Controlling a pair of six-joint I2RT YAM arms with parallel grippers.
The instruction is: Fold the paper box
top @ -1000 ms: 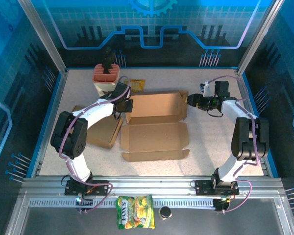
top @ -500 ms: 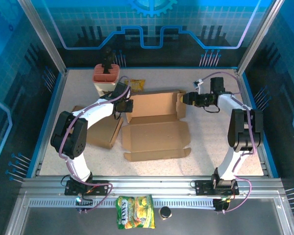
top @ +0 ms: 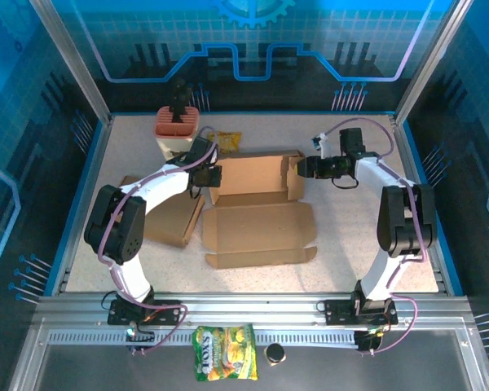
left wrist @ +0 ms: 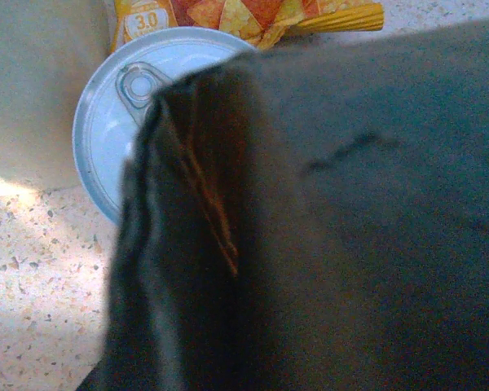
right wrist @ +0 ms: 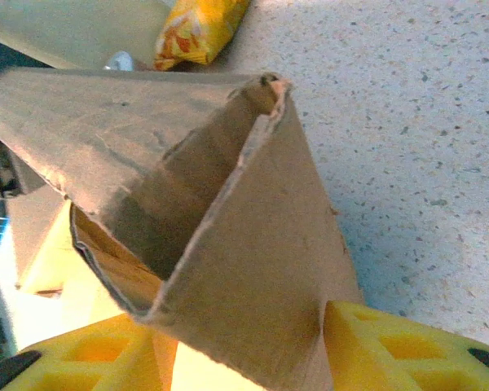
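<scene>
Speckled table [top: 350,236]: right hand [top: 303,167] shifted left, paper box [top: 257,228] flap [top: 293,175] raised

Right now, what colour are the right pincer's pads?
Yellow. The pads sit either side of the box, clearest in the right wrist view.

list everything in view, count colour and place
box: 1, brown, open, table centre
flat cardboard: 1, brown, left of box
back bag: 1, yellow, behind box
front bag: 1, green-yellow, on near rail
can: 1, pale lid, beside back bag
tub: 1, pink-beige, back left
round thing: 1, black, near rail
table: 1, speckled white
left gripper: 1, black, shut on box's left back corner
right gripper: 1, yellow fingers, box's right flap between them
</scene>
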